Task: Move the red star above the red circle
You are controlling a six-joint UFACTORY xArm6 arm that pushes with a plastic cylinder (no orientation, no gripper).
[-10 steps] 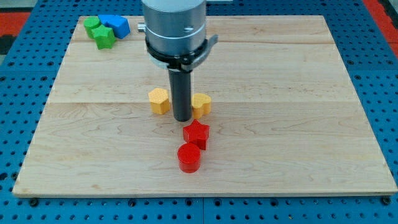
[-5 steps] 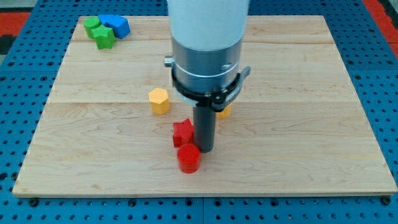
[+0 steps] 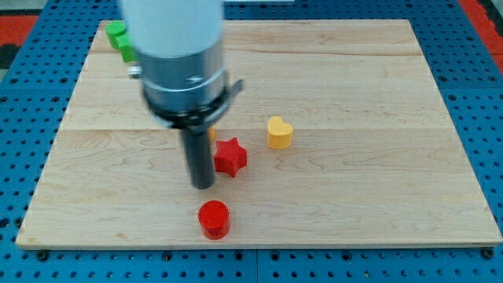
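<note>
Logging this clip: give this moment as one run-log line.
tip: left of red star, touching unclear | red circle: below star, apart | yellow heart: right

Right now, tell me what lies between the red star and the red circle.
Nothing: in the camera view only bare board separates the red star from the red circle below it. My tip stands just left of that stretch.

My arm shows as a wide, smooth cylinder, white at the top and pale grey lower down, blurred at its edges. A dark clamp ring circles its base, with small tabs jutting out on either side. From beneath the ring hangs a straight, dark, round rod, much narrower than the body above, ending in my tip [image 3: 203, 185], which is flat and blunt.
</note>
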